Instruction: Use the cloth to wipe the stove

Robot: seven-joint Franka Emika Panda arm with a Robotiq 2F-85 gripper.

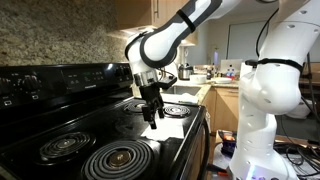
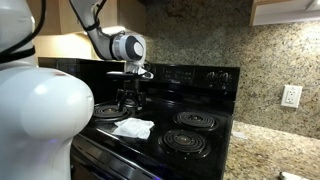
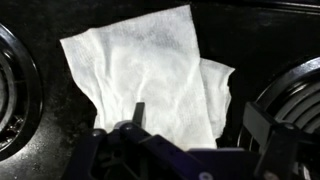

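White robot body (image 2: 40, 120) fills the near left of an exterior view, with its arm (image 2: 100, 35) reaching over and down to the stove (image 2: 195, 78). That stove is glossy black, with a knobbed back panel and four coil burners (image 1: 120, 158). A speckled stone wall (image 2: 275, 55) stands behind it.

On the stove top lies the cloth (image 2: 133, 127), small, whitish and rumpled. It sits on the bare black strip between the left and right burners, toward the near edge. The wrist view shows the cloth (image 3: 150, 75) spread flat and loose, with a burner rim on each side.

The jaws hang just above the cloth's far side. They look apart and hold nothing.

The wiping grip is not in place. The next move likely calls for lowering the jaws, pinching a fold of cloth, then dragging it across the black surface.
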